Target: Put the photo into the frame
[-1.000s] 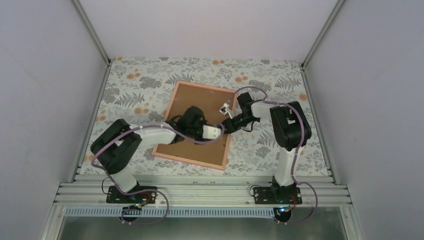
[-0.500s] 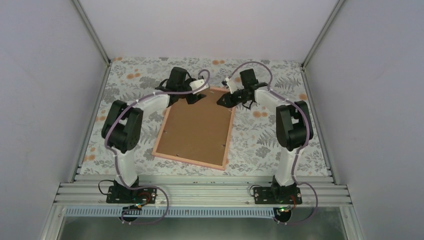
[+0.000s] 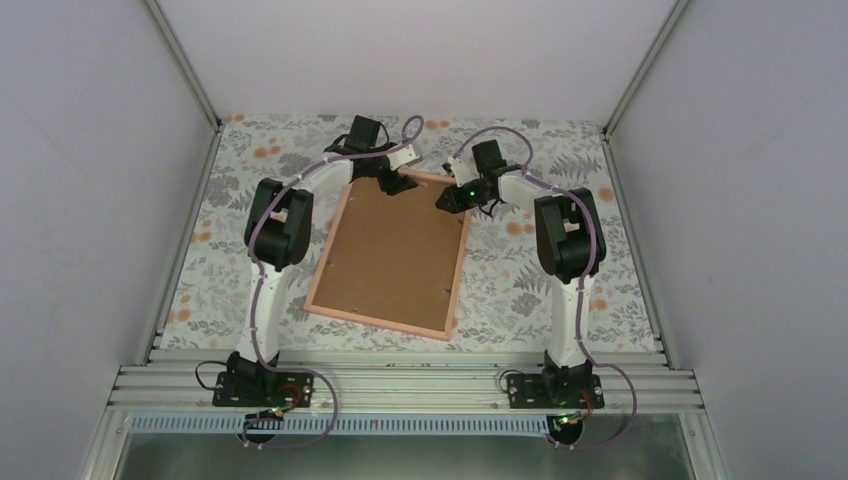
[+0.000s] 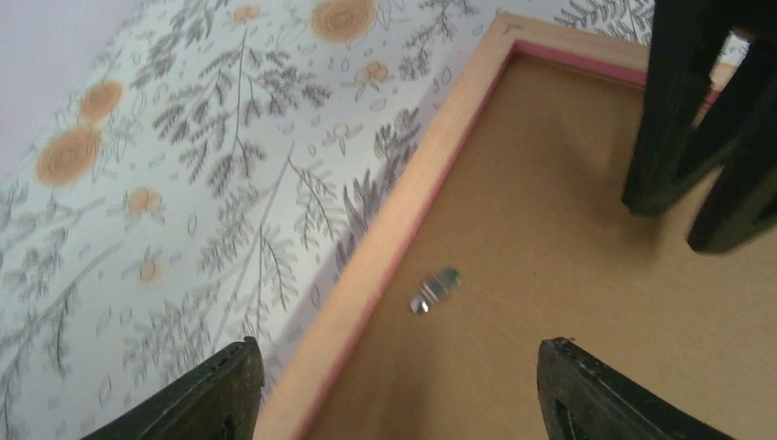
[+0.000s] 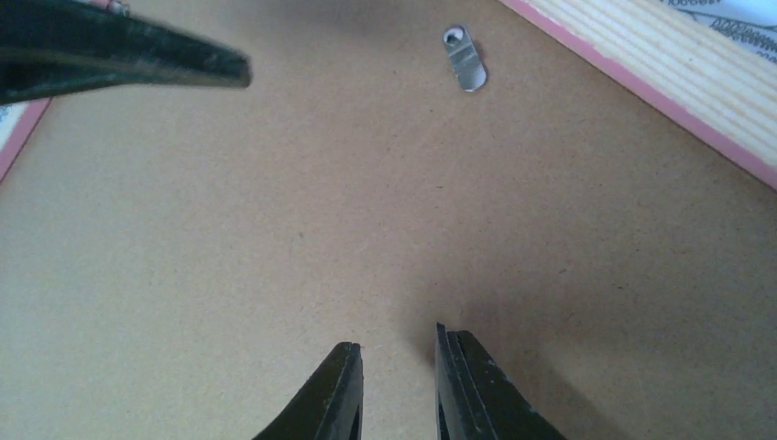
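Observation:
The frame [image 3: 458, 275] lies back side up on the flowered table, a brown backing board [image 3: 395, 260] filling it. The photo is hidden. My left gripper [image 3: 392, 185] hangs over the middle of the frame's far rail. In the left wrist view it [image 4: 400, 362] stands wide open with nothing between its fingers, straddling the pink-edged wooden rail [image 4: 380, 247]. My right gripper [image 3: 445, 200] is at the far right corner. Its tips [image 5: 396, 339] rest close to the board [image 5: 275, 229] with a narrow empty gap between them.
A small metal turn clip [image 4: 435, 289] sits on the board near the left rail, another [image 5: 465, 60] near the right rail [image 5: 678, 78]. The two grippers are close together at the far edge. Grey walls enclose the flowered tablecloth [image 3: 560, 290].
My left arm swung from the frame's middle to the middle of its far rail and its jaws opened wide. My right gripper moved from the frame's right side to the far right corner.

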`<state>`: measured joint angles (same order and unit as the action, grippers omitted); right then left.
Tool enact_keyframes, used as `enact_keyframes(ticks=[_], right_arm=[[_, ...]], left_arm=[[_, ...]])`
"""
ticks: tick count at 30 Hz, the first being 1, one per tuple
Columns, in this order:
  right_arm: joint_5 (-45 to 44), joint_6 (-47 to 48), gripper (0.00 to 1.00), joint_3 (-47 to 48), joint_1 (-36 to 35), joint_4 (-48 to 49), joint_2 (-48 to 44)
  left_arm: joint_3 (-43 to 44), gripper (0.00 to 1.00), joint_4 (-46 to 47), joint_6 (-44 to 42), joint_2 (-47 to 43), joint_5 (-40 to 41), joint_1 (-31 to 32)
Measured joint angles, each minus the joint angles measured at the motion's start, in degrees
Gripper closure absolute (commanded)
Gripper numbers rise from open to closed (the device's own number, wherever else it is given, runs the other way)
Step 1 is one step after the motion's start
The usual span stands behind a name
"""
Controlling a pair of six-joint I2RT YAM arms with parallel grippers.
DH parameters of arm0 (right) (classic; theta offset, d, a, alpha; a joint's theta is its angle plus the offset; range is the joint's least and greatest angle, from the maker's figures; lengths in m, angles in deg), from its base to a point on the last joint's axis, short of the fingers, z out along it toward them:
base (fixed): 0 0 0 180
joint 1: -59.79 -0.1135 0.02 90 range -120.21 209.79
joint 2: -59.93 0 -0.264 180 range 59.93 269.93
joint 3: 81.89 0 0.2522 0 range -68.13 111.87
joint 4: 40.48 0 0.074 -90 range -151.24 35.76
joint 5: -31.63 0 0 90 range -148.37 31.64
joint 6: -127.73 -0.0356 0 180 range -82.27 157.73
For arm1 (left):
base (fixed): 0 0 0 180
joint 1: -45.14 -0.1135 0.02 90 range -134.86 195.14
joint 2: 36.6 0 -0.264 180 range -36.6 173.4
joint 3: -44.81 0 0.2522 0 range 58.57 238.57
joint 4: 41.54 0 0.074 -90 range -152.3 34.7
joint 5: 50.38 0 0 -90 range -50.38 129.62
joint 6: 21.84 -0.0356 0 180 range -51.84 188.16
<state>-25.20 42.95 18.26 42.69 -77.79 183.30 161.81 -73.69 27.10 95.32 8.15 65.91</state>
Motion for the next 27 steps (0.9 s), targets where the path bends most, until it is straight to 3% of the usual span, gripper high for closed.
enact_keyframes(ticks=[11, 20, 27], right_arm=[[-0.7, -0.7, 0.79, 0.1, 0.0, 0.8, 1.1], [-0.9, -0.8, 0.8, 0.0, 0.3, 1.3, 1.1], [-0.9, -0.9, 0.8, -0.2, 0.5, 1.8, 1.1]], left_arm=[[21.4, 0.22, -10.9, -2.9, 14.5, -2.9, 0.2], [27.9, 0.26, -16.7, -7.6, 18.2, -0.4, 1.2], [30.9, 0.35, -17.4, -10.2, 19.5, 3.4, 3.4]])
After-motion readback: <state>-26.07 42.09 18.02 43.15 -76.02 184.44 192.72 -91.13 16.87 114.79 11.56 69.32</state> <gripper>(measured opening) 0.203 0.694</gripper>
